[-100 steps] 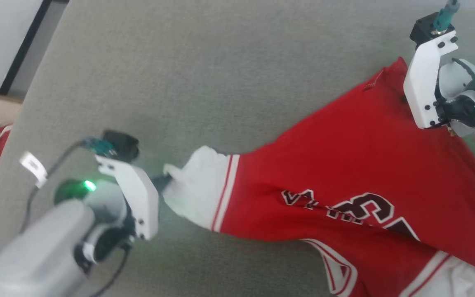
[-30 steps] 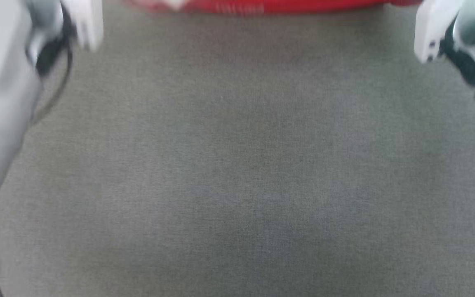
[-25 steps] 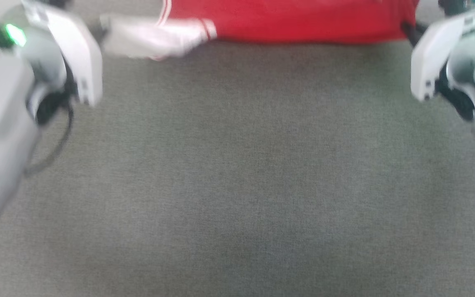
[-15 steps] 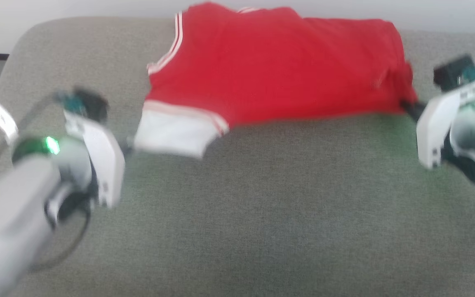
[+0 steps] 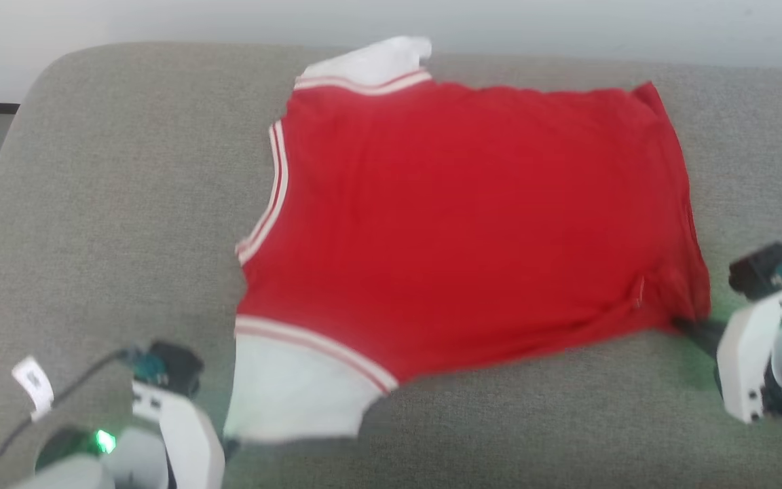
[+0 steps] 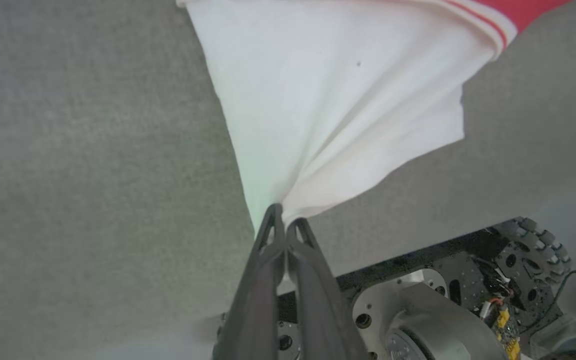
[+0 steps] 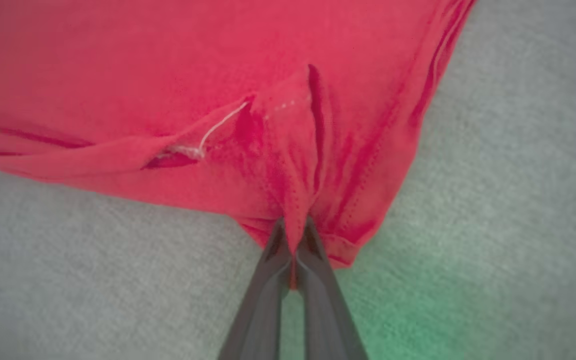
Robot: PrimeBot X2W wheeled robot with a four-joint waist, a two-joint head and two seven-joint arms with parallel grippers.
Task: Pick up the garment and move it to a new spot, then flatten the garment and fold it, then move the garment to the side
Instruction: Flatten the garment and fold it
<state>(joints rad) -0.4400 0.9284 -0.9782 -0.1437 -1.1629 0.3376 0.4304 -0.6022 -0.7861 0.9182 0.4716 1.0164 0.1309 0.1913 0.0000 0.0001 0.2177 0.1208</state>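
Flattening seems the step in hand: in the head view one garment (image 5: 472, 224) lies spread, plain side up, on one grey cushion (image 5: 113, 204), with the left gripper (image 5: 230, 447) and right gripper (image 5: 693, 329), two in all, at its near corners. In the left wrist view the jaws are closed on the white sleeve (image 6: 338, 100). In the right wrist view they pinch the red hem corner (image 7: 298, 165); I would pull both low and evenly apart, so the wrinkles go out.

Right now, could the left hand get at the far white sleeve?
Probably not: the left hand is shut on the near sleeve, and the far sleeve lies across the whole red shirt.
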